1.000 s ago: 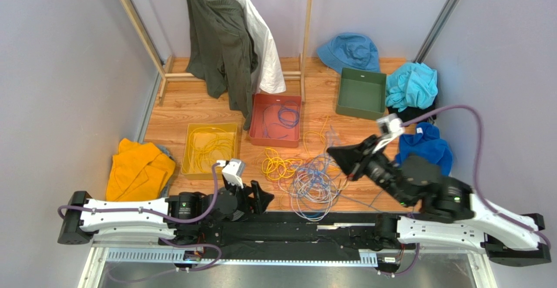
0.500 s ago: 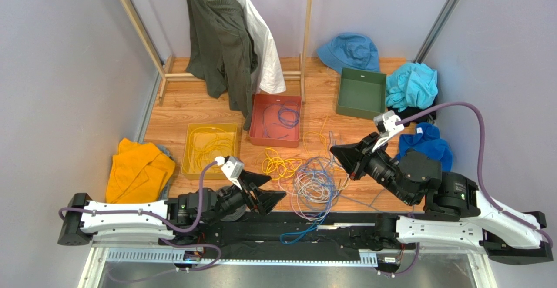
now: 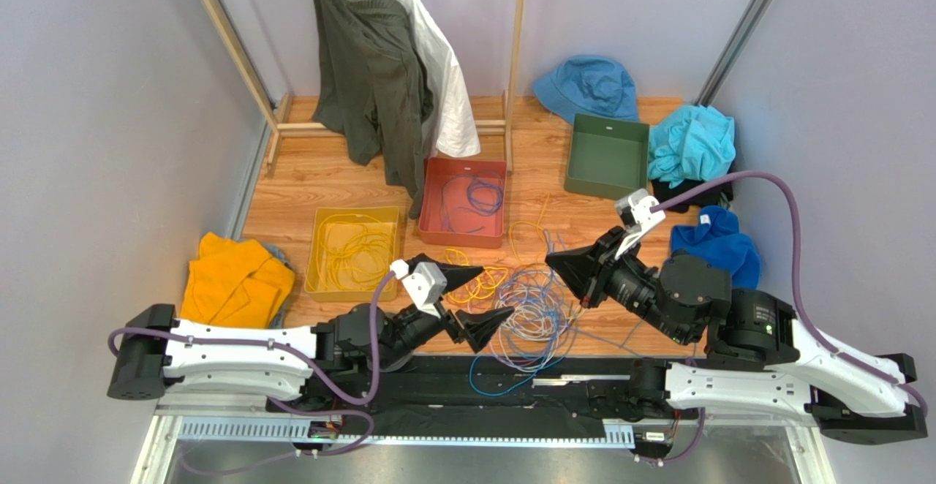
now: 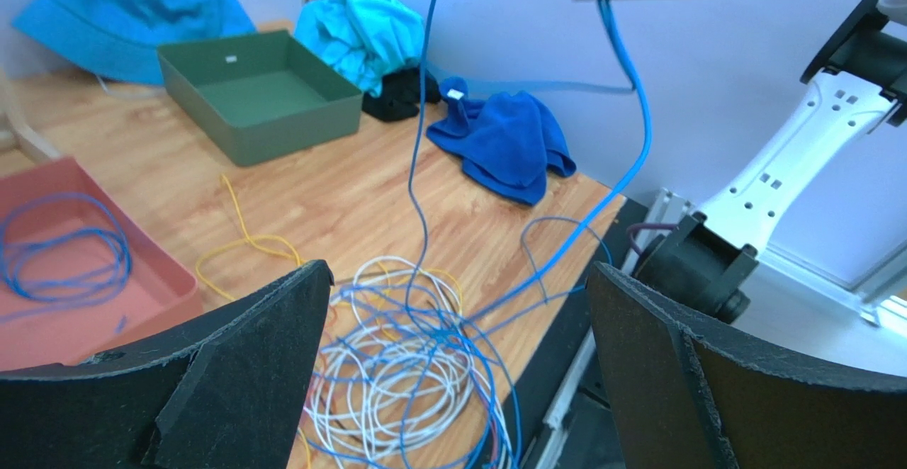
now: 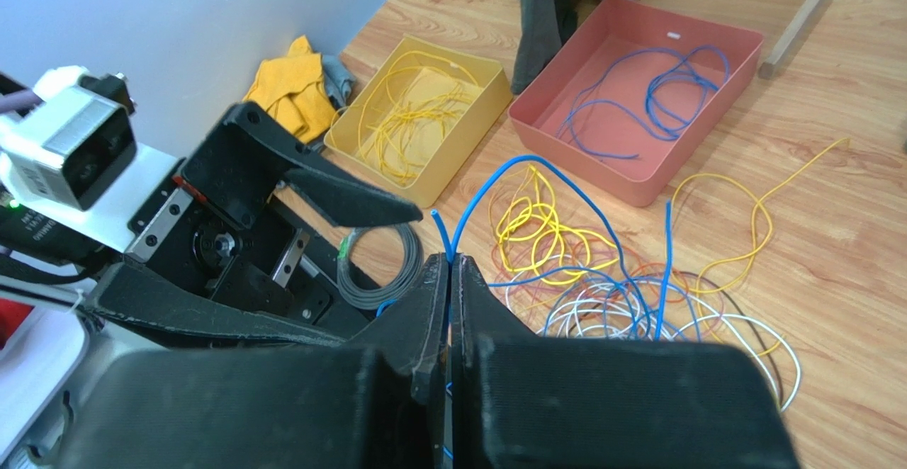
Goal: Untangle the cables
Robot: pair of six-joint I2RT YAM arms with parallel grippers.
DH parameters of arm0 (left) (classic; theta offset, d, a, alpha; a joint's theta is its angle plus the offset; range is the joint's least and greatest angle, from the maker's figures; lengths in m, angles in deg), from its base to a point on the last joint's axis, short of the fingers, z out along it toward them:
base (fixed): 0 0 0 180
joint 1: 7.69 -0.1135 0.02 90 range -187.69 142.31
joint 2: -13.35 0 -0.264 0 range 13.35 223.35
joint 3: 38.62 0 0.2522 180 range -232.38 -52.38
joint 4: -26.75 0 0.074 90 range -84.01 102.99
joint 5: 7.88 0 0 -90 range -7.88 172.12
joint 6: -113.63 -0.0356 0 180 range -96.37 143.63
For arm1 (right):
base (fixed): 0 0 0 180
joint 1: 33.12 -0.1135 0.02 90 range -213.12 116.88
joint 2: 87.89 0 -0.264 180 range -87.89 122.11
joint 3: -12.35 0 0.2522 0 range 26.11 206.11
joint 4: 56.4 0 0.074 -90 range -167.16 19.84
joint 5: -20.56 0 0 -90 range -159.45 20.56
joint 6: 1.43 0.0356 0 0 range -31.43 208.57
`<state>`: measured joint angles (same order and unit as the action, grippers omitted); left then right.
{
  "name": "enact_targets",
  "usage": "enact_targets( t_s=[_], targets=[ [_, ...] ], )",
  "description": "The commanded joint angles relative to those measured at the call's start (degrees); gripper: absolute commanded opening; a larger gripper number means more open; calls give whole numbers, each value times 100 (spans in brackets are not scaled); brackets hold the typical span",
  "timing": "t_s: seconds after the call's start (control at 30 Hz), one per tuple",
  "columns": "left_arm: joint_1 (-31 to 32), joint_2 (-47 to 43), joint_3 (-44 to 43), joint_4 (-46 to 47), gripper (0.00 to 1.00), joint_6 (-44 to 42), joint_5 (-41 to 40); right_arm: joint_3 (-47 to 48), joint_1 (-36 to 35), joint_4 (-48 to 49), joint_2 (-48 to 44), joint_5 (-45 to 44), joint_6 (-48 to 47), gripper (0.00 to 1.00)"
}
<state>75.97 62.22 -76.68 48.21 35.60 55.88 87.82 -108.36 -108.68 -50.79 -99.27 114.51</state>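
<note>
Though parked by the base a second ago, now thrust forward with left gripper (image 3: 491, 293) spread wide over the cable tangle (image 3: 533, 311) on the table (image 3: 330, 177). Still clamping blue cable (image 5: 529, 159) in right gripper (image 3: 553, 260), raised above the tangle.

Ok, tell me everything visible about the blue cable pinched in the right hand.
Thin, glossy blue cable with a plastic-looking jacket. The right hand is shut on it near one free end, which pokes up just past the grip. From there it arches upward, clear of the wooden table, then drops into the tangled pile of white, blue and yellow cables.
</note>
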Motion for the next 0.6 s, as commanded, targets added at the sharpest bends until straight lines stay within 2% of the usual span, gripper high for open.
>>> enact_targets(
  t_s=[0.0,0.1,0.2,0.23,0.3,0.33,0.37,0.5,0.57],
  targets=[
    [28,377,-461,511,99,-757,-12,-19,-26,293,52,249,78,0],
    [10,615,-532,722,99,-959,-162,-45,-25,328,43,328,122,0],
    [-182,800,-638,601,88,-898,66,-89,-26,345,8,363,140,0],
    [-209,800,-664,565,72,-863,119,-89,-26,337,8,355,149,0],
    [-262,766,-647,495,47,-784,233,-116,-26,293,-54,319,149,0],
    [-262,722,-647,442,8,-766,225,-133,-26,267,-89,267,166,0],
    [-271,695,-655,224,0,-679,111,-185,-17,249,-176,232,158,0],
    [-350,292,-778,-427,0,-564,84,-343,-26,240,-379,73,193,1],
    [-376,116,-849,-978,0,-415,-82,-397,-34,188,-484,3,219,6]
  ],
)
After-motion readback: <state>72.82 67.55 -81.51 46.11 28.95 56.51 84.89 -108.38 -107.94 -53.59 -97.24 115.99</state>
